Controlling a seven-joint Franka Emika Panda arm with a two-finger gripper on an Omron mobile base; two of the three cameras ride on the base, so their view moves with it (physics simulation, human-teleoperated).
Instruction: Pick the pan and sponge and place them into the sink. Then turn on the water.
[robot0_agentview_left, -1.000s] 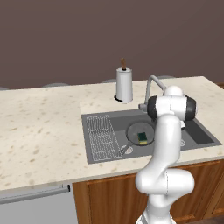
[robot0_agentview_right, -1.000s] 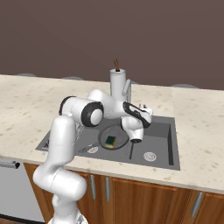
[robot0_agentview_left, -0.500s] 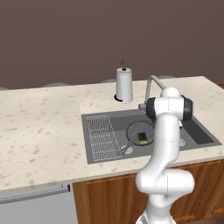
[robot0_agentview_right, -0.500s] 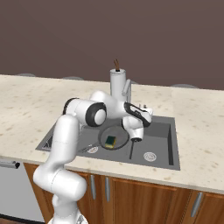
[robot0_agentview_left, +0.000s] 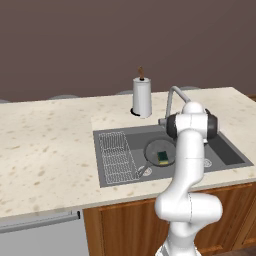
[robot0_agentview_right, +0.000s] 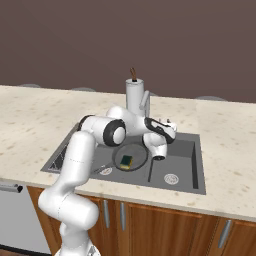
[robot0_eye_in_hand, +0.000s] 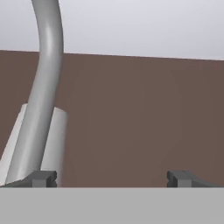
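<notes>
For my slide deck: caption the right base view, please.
Sponge resting in pan inside sink; open end effector raised near faucet.

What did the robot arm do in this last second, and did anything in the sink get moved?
The arm shifted a little: in the right base view its elbow swung closer to the faucet, bringing the open, empty gripper to face the spout. Nothing was grabbed or released. The sponge still lies in the pan inside the sink, and the paper towel roll stayed put.
</notes>
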